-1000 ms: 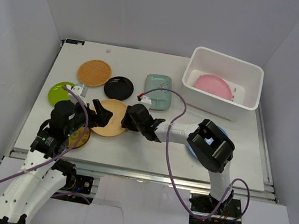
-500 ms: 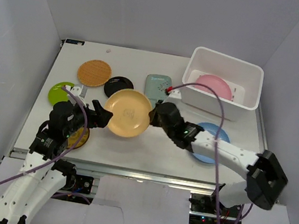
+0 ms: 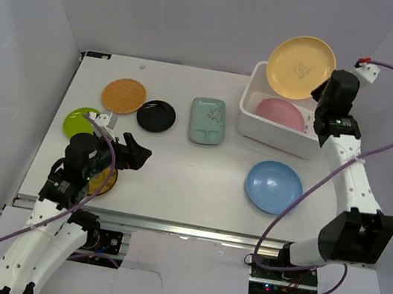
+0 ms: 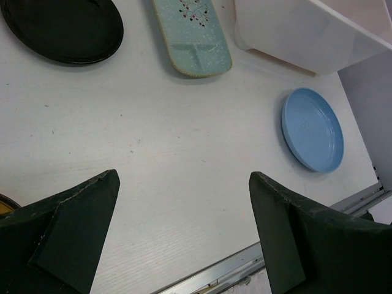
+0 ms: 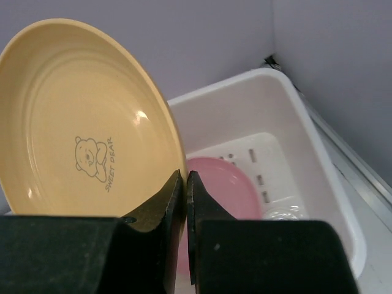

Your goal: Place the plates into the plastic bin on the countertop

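My right gripper (image 3: 326, 84) is shut on the rim of the tan plate (image 3: 300, 56) and holds it tilted on edge above the white plastic bin (image 3: 288, 138). The wrist view shows the tan plate (image 5: 79, 122) over the bin (image 5: 288, 122), with the pink plate (image 5: 220, 184) lying on the bin floor; the top view shows the pink plate (image 3: 280, 113) too. On the countertop (image 3: 199, 178) lie the blue plate (image 3: 273, 186), pale teal rectangular plate (image 3: 208, 120), black plate (image 3: 156, 115), orange-brown plate (image 3: 124, 95) and lime green plate (image 3: 80, 121). My left gripper (image 3: 135, 155) is open and empty at the front left.
Grey walls close in the left, back and right sides. A metal rail (image 4: 245, 269) runs along the countertop's front edge. A dark yellow round object (image 3: 105, 177) lies partly hidden under my left arm.
My right gripper has carried the tan plate from the middle of the countertop up and to the far right, over the bin. The left arm has stayed put.
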